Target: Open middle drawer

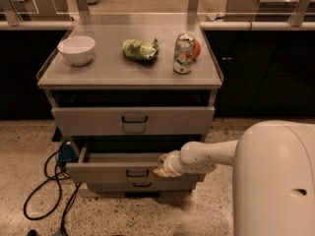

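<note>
The partly open middle drawer is apparently being pulled by the gripper at its lip (grasp indiscernible), straight outward travel being needed.

The gripper is at the pulled-out middle drawer, just right of its handle; top drawer above it, bottom drawer below; up behind, on the cabinet top, bowl far left, can slightly right.

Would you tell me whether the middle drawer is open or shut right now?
Partly open: the middle drawer juts forward of the bottom drawer, its grey inside showing. The hand sits at its front edge.
</note>
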You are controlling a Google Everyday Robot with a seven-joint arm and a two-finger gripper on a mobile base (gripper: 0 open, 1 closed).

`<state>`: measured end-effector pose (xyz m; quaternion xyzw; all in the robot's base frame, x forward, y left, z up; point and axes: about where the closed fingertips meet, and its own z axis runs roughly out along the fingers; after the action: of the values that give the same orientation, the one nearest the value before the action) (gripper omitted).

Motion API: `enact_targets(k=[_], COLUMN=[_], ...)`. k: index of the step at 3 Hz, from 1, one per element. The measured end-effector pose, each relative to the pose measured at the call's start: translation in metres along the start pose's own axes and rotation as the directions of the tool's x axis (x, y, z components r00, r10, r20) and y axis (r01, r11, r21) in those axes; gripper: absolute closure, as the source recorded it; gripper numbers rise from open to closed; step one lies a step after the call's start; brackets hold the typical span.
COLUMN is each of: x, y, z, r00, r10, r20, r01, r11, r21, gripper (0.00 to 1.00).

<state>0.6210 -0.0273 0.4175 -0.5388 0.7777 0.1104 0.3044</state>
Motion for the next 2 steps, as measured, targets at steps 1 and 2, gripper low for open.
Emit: enact_targets(k=[1, 2], x=[0.004, 0.001], y=[0.0068, 0.0061], z=[-0.0017, -0.0059], r00=[1.0, 1.0], r10=[-0.01, -0.01], r20=[-0.002, -0.002], r01=[0.01, 0.01], r11=[0.9999, 0.9999], r21=[-0.006, -0.006], gripper=[1.0, 1.0])
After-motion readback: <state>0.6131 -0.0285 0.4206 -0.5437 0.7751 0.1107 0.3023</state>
